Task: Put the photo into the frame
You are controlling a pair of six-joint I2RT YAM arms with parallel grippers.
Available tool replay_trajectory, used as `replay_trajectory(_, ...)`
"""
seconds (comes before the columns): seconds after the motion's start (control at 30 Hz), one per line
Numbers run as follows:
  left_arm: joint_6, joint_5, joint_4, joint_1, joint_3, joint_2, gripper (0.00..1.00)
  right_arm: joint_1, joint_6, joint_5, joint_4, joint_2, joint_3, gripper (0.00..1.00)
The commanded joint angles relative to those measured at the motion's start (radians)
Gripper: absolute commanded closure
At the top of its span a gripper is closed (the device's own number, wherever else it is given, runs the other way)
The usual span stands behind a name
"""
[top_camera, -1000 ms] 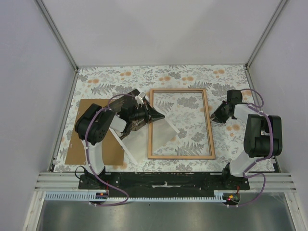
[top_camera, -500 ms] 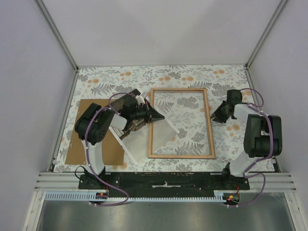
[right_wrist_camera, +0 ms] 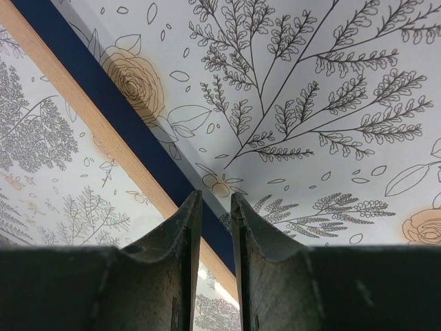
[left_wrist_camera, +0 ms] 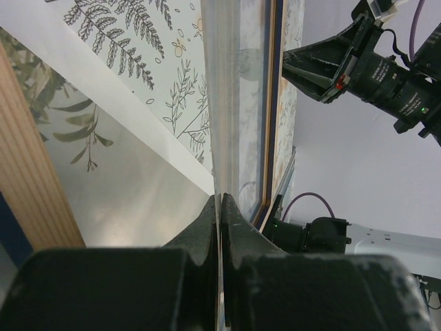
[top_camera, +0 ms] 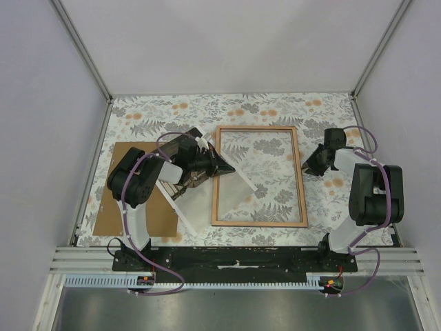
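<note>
— What takes the most place here?

— The tabletop (top_camera: 275, 110), covered with a cloth of leaves and orange flowers. On it, in the middle, the frame (top_camera: 301, 179) lies flat with its light wood side up, and the cloth shows through the glass.

— And on the left side?

— There a brown backing panel (top_camera: 110, 207) lies flat near the left arm's base, apart from the frame.

— Where is the photo?

— The photo (top_camera: 207, 203) is between them, with its picture side up. It is turned askew. One part passes under the left rail of the frame and shows inside it; the other part is outside the frame, toward the panel.

— Does somebody hold it?

— No. The left pincer (top_camera: 231, 167) is clamped on the edge of a clear sheet, above the left part of the glass. In the left wrist view the thin sheet (left_wrist_camera: 222, 138) runs straight out from between the two pressed fingers, so this edge is lifted.

— And the right one?

— The right pincer (top_camera: 304, 167) is at the right rail of the frame. In its own camera the fingers (right_wrist_camera: 182, 234) stand a narrow slit apart, and the rail (right_wrist_camera: 103, 124), wood with a dark blue strip, passes under them. I cannot tell whether they pinch the rail or only stand beside it.
</note>
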Motion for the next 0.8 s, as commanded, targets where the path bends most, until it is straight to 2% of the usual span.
replay_trajectory(0.0,0.06,-0.004,-0.014,-0.022,0.044,0.013,0.98,0.018,-0.018,0.006,-0.031,0.02,0.012,0.69)
replay_trajectory(0.77,0.103,-0.02,-0.103,-0.022,0.067,0.008,0.91,0.018,-0.02,0.008,-0.031,0.02,0.01,0.68)
